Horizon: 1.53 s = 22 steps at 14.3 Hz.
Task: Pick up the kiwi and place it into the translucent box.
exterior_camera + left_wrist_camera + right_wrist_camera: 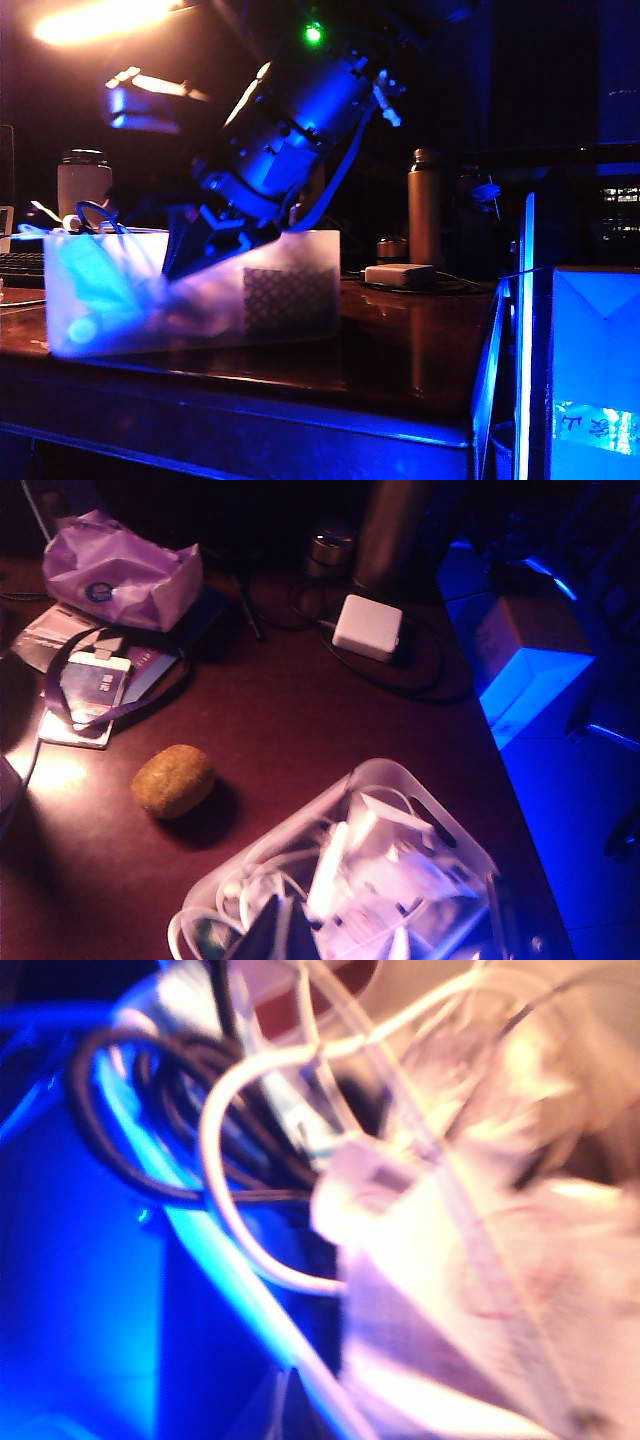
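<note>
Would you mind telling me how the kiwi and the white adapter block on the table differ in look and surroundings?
The kiwi is a dull brown-green, rounded oval; the white adapter block is a smooth, square-edged box. The kiwi lies alone on bare wood, with nothing attached; the adapter block sits inside a loop of dark cable. The kiwi lies closer to the translucent box than the adapter does. Both rest on the dark wooden table, outside the box.

blue "e" logo on purple bag, carton label illegible

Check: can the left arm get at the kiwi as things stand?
Probably yes. In the left wrist view the kiwi lies alone on bare table, apart from the translucent box and the lanyard card. The left gripper's fingertips are in view at the bottom edge.
</note>
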{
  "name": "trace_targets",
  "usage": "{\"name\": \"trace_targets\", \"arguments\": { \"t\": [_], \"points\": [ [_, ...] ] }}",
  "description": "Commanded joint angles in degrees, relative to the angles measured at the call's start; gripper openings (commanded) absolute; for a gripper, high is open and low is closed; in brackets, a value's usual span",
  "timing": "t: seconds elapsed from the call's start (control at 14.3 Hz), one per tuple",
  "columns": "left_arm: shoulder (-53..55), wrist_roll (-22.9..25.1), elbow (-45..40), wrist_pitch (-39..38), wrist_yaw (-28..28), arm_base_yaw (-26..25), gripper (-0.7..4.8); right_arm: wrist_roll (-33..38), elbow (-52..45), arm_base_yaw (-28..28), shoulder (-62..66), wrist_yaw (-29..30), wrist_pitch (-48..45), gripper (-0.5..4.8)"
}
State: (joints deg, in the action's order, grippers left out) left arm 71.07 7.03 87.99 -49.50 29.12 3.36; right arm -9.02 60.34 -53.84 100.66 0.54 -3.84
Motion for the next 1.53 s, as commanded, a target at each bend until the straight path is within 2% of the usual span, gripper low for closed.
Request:
{"name": "trace_targets", "arguments": {
  "t": [0.07, 0.28, 0.35, 0.49, 0.63, 0.77, 0.98, 1.11, 1.32, 1.53],
  "points": [
    [-0.1, 0.1, 0.4, 0.7, 0.3, 0.0, -0.03, -0.3, 0.3, 0.0, -5.6, -0.4, -2.9, -0.01],
    [-0.1, 0.3, 0.4, 0.8, 0.3, 0.0, -0.03, -0.2, 0.3, 1.9, -13.6, -0.7, -2.6, -0.01],
    [-0.1, 0.3, 0.4, 0.8, 0.2, 0.0, -0.03, -0.2, 0.3, 2.7, -14.6, 2.5, -2.3, -0.01],
    [0.0, 0.2, 0.4, 0.8, 0.3, 0.0, -0.03, 0.0, 0.2, 3.6, -12.4, 13.0, -0.7, -0.01],
    [0.0, 0.2, 0.4, 0.8, 0.3, 0.0, -0.03, 0.1, 0.2, 2.3, -7.7, 13.5, -2.6, -0.01],
    [0.0, 0.2, 0.4, 0.8, 0.2, 0.0, -0.03, 0.3, 0.6, 0.0, -4.2, 13.5, -8.4, -0.01],
    [0.0, 0.2, 0.4, 0.7, 0.3, 0.0, -0.03, 0.2, 4.8, -4.0, 0.1, 13.5, -8.9, -0.01],
    [0.0, 0.2, 0.4, 0.7, 0.2, 0.0, -0.03, 0.2, 7.1, -5.5, 3.1, 11.8, -8.8, -0.01],
    [0.0, 0.2, 0.4, 0.7, 0.3, 0.0, -0.03, -0.3, 8.6, -5.8, 8.0, 2.6, -8.2, -0.01],
    [0.0, 0.2, 0.4, 0.7, 0.2, 0.0, -0.03, -0.3, 8.7, -5.5, 8.7, -4.0, -7.4, -0.01]
  ]
}}
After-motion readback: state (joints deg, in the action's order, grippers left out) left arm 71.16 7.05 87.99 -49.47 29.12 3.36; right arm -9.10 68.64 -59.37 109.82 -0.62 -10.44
